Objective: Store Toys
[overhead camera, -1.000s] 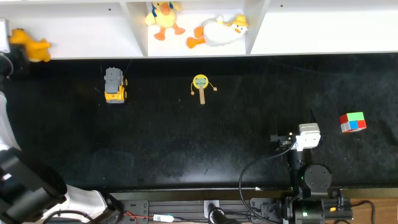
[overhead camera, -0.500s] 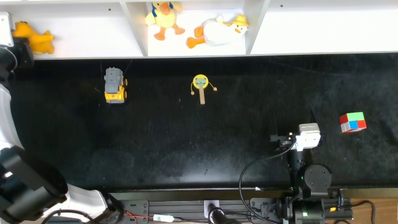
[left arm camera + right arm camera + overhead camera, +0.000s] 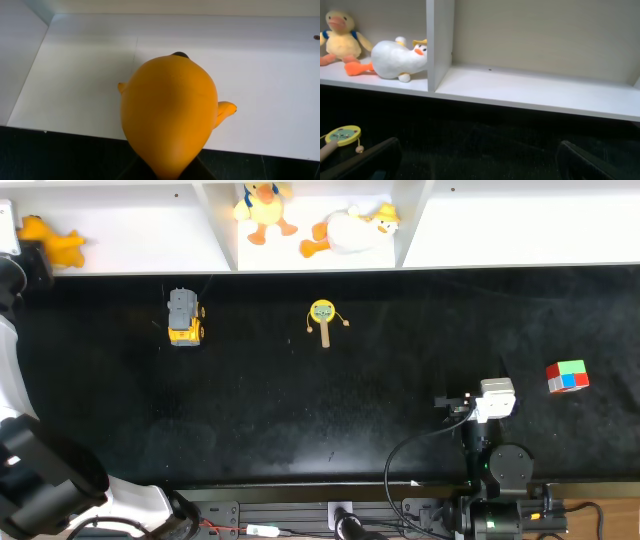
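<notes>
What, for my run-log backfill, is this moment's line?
left gripper: shut on orange toy duck over white shelf | right gripper: open over black table

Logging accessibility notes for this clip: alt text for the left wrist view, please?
A rounded orange toy, gripped by the left end effector, sits centre frame over the floor of a white shelf compartment. Black tabletop borders the shelf's front edge.
</notes>
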Available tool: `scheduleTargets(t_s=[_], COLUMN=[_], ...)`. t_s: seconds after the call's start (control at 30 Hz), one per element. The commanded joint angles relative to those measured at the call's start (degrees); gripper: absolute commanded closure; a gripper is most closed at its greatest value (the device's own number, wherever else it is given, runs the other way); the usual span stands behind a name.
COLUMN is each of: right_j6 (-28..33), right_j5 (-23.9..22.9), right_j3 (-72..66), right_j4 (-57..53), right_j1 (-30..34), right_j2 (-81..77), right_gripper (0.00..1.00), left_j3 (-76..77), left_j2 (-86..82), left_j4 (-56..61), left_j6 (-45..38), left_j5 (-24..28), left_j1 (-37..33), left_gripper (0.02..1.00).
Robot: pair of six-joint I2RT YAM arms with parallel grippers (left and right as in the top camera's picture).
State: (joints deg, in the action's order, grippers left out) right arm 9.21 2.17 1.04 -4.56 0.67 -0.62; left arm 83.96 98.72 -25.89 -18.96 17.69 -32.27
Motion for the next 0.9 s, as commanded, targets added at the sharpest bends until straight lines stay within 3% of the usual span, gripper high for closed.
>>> scheduleTargets(t_s=[0.03,0.9], right_j6=[-0.42,-0.42], right_j5=[0.33,0.35], right_j3=[-0.76,-0.76], right_j4=[0.31,0.31], right_j1=[-0.22,-0.22], right_j2=[0.42,0.42], right_gripper=[0.005,0.007], left_j3=[1.92,1.92], left_j2=[1.33,4.92], left_j4=[0.39,4.68], left_j6=[1.11,2.97], left_j5=[-0.42,-1.33], left_j1=[-0.09,3.96], left_gripper=[0.982,0.976])
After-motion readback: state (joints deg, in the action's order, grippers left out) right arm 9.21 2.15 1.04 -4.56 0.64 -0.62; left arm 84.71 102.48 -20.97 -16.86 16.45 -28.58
